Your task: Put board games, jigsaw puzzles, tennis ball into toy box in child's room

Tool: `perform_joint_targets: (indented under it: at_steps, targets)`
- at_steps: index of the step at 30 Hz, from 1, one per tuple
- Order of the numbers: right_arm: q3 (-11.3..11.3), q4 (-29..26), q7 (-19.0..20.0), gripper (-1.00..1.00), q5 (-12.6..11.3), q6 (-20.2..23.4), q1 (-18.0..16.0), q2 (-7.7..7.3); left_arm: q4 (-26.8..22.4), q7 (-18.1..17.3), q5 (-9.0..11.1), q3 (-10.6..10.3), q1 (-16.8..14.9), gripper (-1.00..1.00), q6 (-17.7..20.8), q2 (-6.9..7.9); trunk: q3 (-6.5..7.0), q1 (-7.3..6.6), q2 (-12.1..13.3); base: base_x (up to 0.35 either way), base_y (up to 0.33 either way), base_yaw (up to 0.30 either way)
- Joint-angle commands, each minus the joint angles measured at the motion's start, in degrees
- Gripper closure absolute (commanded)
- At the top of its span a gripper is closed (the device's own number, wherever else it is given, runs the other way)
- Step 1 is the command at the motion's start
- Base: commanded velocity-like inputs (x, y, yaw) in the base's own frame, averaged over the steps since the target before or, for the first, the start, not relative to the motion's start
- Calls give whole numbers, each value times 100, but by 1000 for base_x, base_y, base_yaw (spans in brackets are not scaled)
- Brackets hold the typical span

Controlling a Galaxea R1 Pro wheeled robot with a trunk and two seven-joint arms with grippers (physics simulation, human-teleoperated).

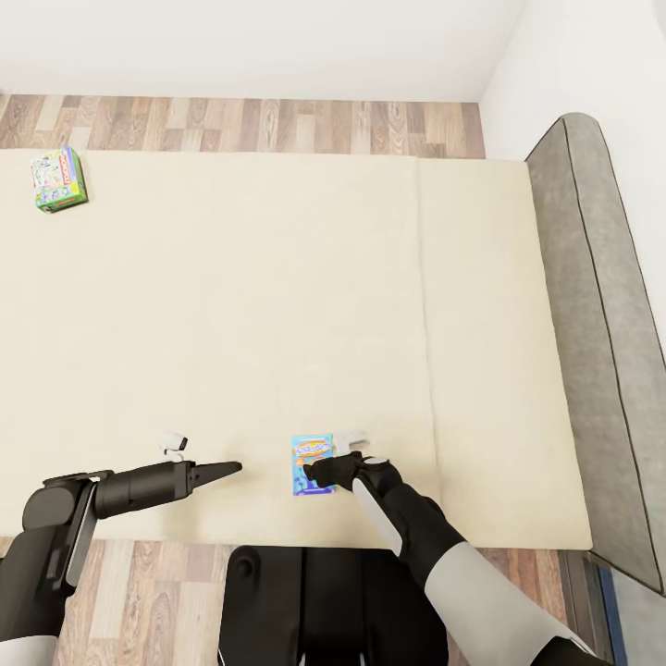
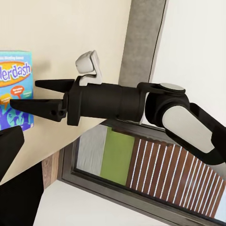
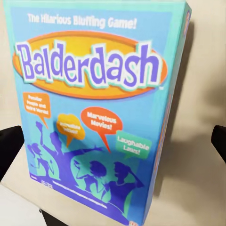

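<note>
Right claw (image 1: 319,474) spread over blue game box (image 1: 312,464) on bed (image 1: 277,305); left claw (image 1: 227,469) open. Risk: box pushed aside if closed off-centre.

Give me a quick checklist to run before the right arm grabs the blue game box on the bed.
1. Blue Balderdash box lies flat on the bed near its front edge: ok.
2. Right end effector is over the box: ok.
3. Its fingers are spread, one showing past each side of the box in the right wrist view: ok.
4. Fingers touching the box: cannot tell.
5. Left end effector is apart from the box: ok.
6. Monopoly box sits far off at the bed's other corner, out of the way: ok.
</note>
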Motion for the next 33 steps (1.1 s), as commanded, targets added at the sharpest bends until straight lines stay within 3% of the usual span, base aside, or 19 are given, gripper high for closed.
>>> perform_joint_targets:
  at_steps: [1, 33]
  targets:
    - [9, -5, -33, -100, -43, 21, -3, 0, -2, -22, -2, 1, -1, -100, 60, 2, -6, 3, -9, 0, 2, 0]
    - [9, -5, -33, -100, -43, 21, -3, 0, -2, -22, -16, -6, -1, -100, 68, -4, -6, 3, -9, 0, 29, 0]
